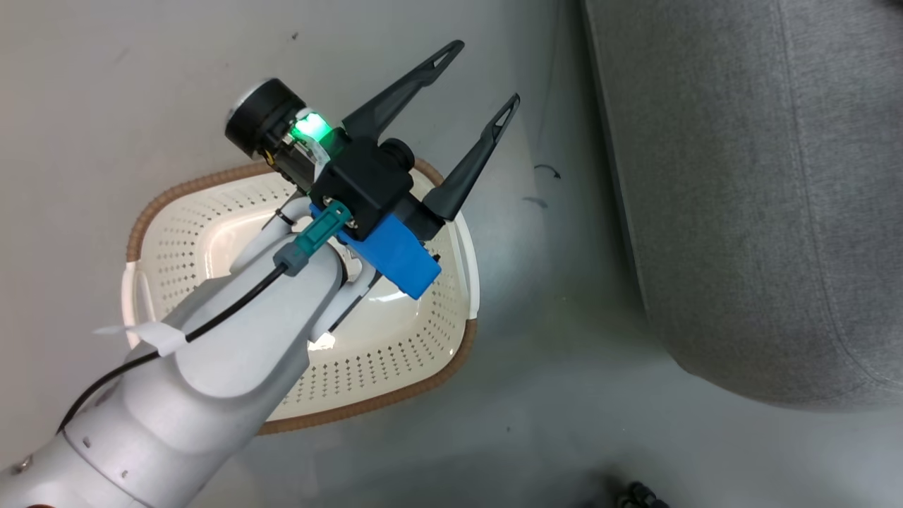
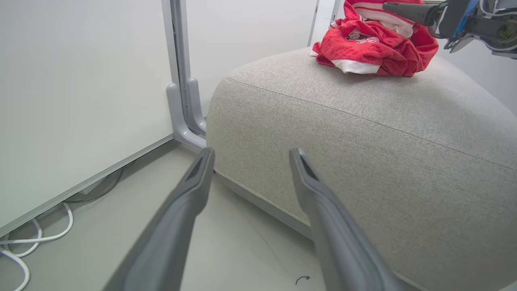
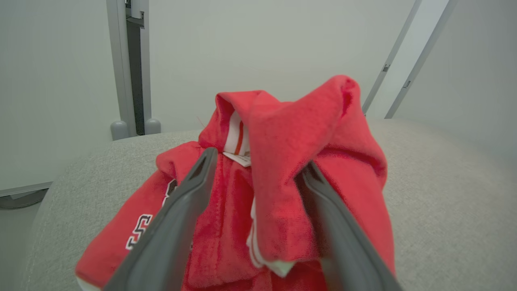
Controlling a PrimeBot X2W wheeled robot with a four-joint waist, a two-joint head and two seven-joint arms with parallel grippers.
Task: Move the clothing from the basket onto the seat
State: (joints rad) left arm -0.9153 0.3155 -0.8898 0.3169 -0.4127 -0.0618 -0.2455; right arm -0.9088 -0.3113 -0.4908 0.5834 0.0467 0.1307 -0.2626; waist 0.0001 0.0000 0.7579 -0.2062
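Clothing (image 2: pixel 375 48) heaped on seat (image 2: pixel 363 133), 1 o'clock in left wrist view. Basket (image 1: pixel 395 353) bare where visible. Left end effector (image 1: pixel 485 73) spread, empty; right end effector (image 3: pixel 259 158) released, clothing draped over it. Likely nearly done.

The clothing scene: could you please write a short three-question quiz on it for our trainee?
1. True or false: the clothing lies in the basket.
2. The left pincer is: A open and empty; B shut on the clothing; C shut on the basket's rim.
3. Fill in: the basket stands on the ___, beside the seat.
Key: 1 false, it lies on the seat; 2 A; 3 floor.
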